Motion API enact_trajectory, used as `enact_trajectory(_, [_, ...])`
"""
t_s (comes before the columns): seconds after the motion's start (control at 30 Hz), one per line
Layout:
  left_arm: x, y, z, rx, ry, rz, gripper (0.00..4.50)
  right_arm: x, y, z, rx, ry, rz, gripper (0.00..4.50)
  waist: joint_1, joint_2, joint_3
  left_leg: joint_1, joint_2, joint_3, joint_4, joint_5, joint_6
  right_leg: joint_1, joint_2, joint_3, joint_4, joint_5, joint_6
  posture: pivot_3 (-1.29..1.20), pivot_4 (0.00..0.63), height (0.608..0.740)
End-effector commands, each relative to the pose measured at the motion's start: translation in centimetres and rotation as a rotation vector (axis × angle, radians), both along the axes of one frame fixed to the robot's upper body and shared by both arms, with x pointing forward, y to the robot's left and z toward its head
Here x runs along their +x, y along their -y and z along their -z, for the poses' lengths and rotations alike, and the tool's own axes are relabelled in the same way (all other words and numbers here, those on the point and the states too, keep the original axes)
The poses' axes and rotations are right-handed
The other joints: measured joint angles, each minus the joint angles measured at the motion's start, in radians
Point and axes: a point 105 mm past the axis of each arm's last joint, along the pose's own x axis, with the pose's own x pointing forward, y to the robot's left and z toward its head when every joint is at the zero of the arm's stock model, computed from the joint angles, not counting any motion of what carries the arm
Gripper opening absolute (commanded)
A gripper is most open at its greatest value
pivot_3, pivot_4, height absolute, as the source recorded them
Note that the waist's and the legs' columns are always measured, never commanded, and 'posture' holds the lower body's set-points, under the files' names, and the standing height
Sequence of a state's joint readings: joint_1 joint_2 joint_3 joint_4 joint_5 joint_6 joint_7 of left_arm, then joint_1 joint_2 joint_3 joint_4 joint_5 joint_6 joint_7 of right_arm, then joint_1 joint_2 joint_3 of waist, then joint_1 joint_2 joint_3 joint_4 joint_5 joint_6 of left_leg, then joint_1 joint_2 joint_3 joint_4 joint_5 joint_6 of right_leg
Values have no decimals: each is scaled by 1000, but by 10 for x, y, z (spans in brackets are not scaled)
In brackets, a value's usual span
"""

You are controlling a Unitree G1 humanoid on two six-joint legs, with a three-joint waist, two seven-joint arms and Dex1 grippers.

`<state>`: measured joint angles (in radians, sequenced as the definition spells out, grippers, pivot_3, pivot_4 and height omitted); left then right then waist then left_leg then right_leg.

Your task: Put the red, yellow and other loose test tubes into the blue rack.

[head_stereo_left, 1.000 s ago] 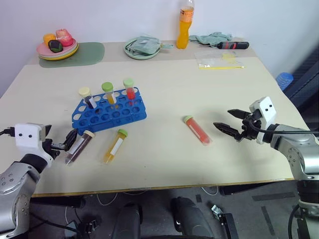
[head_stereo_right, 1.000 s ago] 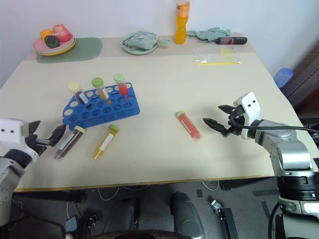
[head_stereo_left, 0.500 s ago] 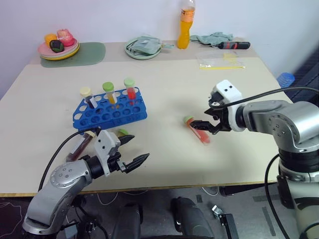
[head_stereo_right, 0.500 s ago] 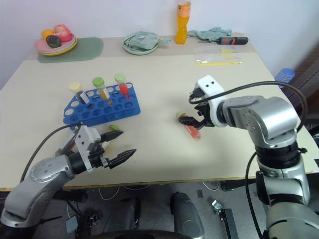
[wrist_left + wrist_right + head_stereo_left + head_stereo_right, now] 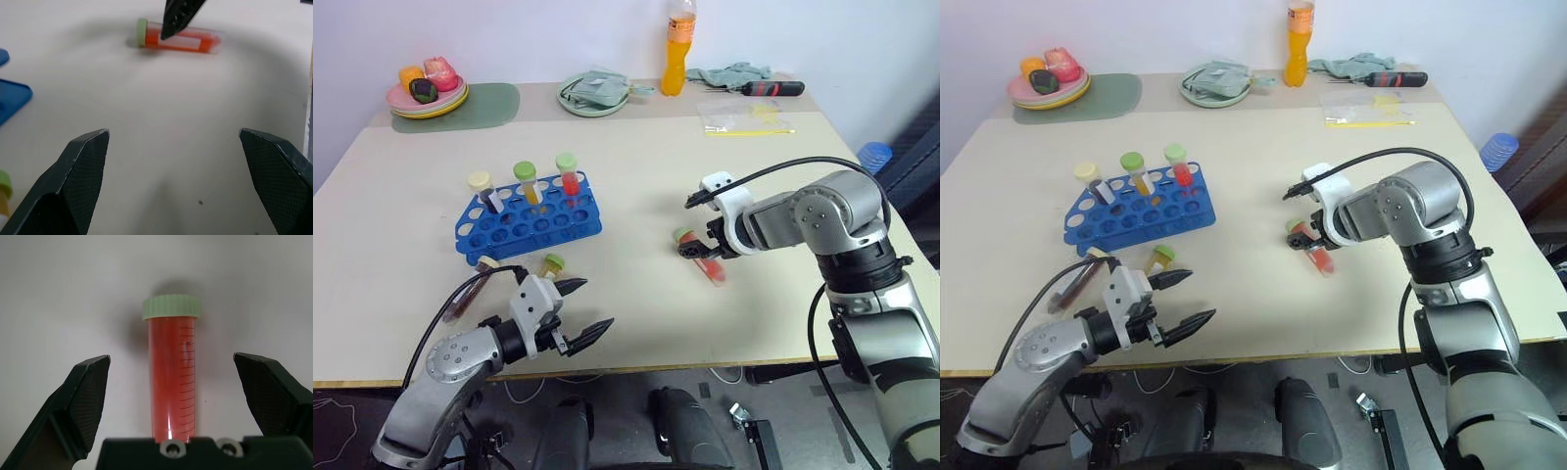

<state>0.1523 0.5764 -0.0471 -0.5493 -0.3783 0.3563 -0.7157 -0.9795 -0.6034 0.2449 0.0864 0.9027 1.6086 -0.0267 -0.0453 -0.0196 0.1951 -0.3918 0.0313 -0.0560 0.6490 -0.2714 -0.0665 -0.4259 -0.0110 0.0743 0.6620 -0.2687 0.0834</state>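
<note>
The blue rack (image 5: 530,221) stands left of the table's middle with three capped tubes upright in its back row. A red tube (image 5: 713,269) with a green cap lies right of centre. My right gripper (image 5: 697,247) points down over it, open, one finger on each side of the tube (image 5: 171,382) and neither touching it. A maroon tube (image 5: 468,292) and a yellow tube's green cap (image 5: 552,262) lie in front of the rack. My left gripper (image 5: 590,305) hovers open and empty near the front edge, just right of them, aimed towards the red tube (image 5: 178,40).
Along the back edge are an orange drink bottle (image 5: 676,49), a green plate (image 5: 592,98) with a cloth, a plate of fruit (image 5: 426,93) on a green mat, a screwdriver (image 5: 769,88) and a plastic bag (image 5: 744,117). Bare table (image 5: 636,166) lies between rack and bottle.
My left gripper swung right, from beside the maroon tube to the front of the rack. My right gripper moved left and tipped down over the red tube. The tubes stayed put.
</note>
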Motion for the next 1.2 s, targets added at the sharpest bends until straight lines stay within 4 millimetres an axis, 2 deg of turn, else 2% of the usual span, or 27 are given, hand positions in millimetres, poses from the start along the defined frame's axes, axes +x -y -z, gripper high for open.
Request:
enact_trajectory(0.03, [-1,3,-8,0,48,7,4367,2,-10,-7,-2,-5,-15,4500,0,0,0,0,0,0,0,0,0,0,0,0,0,0,0,0,150,740])
enact_trajectory(0.1, [0,3,-9,3,53,5,4367,2,-12,-5,-11,-19,-10,4500,0,0,0,0,0,0,0,0,0,0,0,0,0,0,0,0,150,740])
enact_trajectory(0.2, [1,4,-11,5,59,1,4500,2,-10,2,-31,-46,8,3660,0,0,0,0,0,0,0,0,0,0,0,0,0,0,0,0,150,740])
enact_trajectory(0.33, [1,2,-12,8,63,-9,4500,0,-7,9,-57,-60,19,1630,0,0,0,-1,0,0,0,0,0,-1,0,0,0,0,0,0,150,740])
enact_trajectory(0.4, [1,2,-12,8,64,-12,4500,0,-8,7,-69,-43,13,810,0,0,0,-1,0,0,0,0,0,-1,0,0,0,0,0,0,150,740])
enact_trajectory(0.53, [2,-2,-14,7,74,-41,4500,-7,-23,-19,4,75,-88,772,-1,1,0,-1,0,0,0,0,0,-2,0,0,0,0,0,0,150,740])
enact_trajectory(0.57, [3,-6,-16,-1,77,-62,4500,-11,-32,-32,55,143,-144,772,0,1,0,-1,0,0,-1,0,0,-2,0,0,0,0,0,0,150,740])
enact_trajectory(0.67, [8,-23,-25,-41,96,-161,4500,-27,-61,-82,213,562,-390,772,3,1,0,-2,1,-1,-1,-1,1,-2,0,-1,-1,0,0,0,150,740])
enact_trajectory(0.7, [10,-29,-27,-54,103,-195,4500,-31,-67,-92,267,661,-439,772,3,0,0,-2,1,-1,-1,-1,1,-2,0,-1,-1,0,1,0,150,740])
enact_trajectory(0.77, [15,-44,-31,-98,116,-274,4500,-36,-81,-101,478,725,-483,772,-1,0,0,-2,1,-1,-1,-1,2,-1,0,-2,-3,0,1,0,150,740])
enact_trajectory(0.87, [22,-63,-38,-148,150,-376,4500,-38,-105,-109,710,812,-520,772,-7,0,0,0,1,0,-1,-1,2,0,1,-1,-2,0,1,0,150,740])
enact_trajectory(0.97, [28,-85,-41,-163,203,-491,4500,-26,-143,-100,830,906,-529,772,-14,0,0,1,1,0,-1,-1,1,0,1,-1,0,0,1,0,150,740])
enact_trajectory(1.2, [23,-117,-30,-124,227,-606,4500,9,-188,-69,789,931,-433,772,-16,0,0,0,0,0,-1,-1,1,-1,-1,-1,0,0,0,0,150,740])
